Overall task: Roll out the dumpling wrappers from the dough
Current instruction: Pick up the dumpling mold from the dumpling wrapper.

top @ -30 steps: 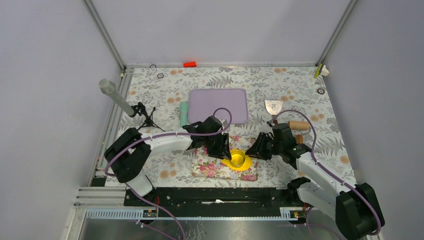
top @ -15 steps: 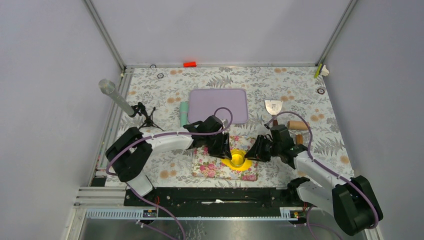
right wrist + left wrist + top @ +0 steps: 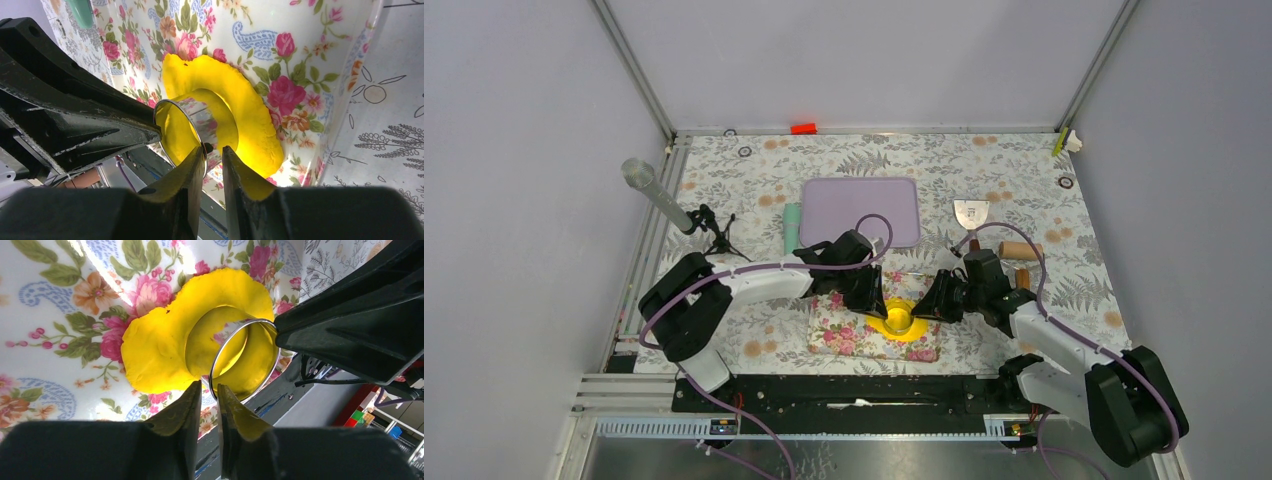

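Flattened yellow dough (image 3: 920, 331) (image 3: 155, 340) (image 3: 247, 112) lies on a floral mat (image 3: 844, 335). A shiny metal ring cutter (image 3: 900, 319) (image 3: 245, 360) (image 3: 200, 122) stands in it. Its inside shows yellow; I cannot tell whether a dumpling wrapper lies there. My left gripper (image 3: 879, 300) (image 3: 210, 387) reaches the ring from the left, jaws a narrow gap apart, the rim between the tips. My right gripper (image 3: 927, 303) (image 3: 214, 150) meets it from the right, jaws also slightly apart. The ring's wall rests against one fingertip (image 3: 201, 152).
Behind the mat sit a purple tray (image 3: 861, 211) and a teal cylinder (image 3: 791, 228). A metal scraper (image 3: 971, 213) and a wooden rolling pin (image 3: 1021, 250) lie at the back right. A microphone on a small tripod (image 3: 659, 195) stands at the left.
My right gripper has lowered slightly beside the ring cutter. The left gripper's jaws have narrowed around the ring's rim. The dough and mat have not moved.
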You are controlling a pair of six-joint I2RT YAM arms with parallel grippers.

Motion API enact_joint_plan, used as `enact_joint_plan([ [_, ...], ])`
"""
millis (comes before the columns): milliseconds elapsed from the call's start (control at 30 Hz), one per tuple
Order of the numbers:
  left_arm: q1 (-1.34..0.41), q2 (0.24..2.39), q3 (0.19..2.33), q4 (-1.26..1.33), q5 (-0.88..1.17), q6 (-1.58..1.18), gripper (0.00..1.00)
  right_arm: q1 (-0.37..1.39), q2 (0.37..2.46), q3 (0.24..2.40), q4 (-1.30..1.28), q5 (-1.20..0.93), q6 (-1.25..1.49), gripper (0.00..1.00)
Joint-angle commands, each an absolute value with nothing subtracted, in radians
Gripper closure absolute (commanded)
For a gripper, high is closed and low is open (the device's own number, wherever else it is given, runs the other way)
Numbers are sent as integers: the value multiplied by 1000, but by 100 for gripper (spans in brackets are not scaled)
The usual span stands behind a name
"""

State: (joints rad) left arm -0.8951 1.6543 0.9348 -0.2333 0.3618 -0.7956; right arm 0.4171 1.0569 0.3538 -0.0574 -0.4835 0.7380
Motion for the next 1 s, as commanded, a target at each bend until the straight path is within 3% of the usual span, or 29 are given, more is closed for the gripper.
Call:
enact_joint_plan([
  [0, -897, 1666, 963, -226, 371, -790, 84, 425, 1067, 355, -44, -477, 729, 74],
  [133, -897, 1680, 966, -245, 372, -787, 100, 425, 1054, 346, -52, -465, 731, 79],
  [233, -896, 1690, 972, -266, 363, -782, 100, 425, 1052, 340, -58, -458, 730, 84],
  [367, -896, 1699, 974, -283, 353, -774, 100, 425, 1047, 334, -94, -435, 717, 100],
  [967, -894, 1843, 968, -312, 305, -630, 100, 425, 1125, 263, -90, -357, 697, 100],
])
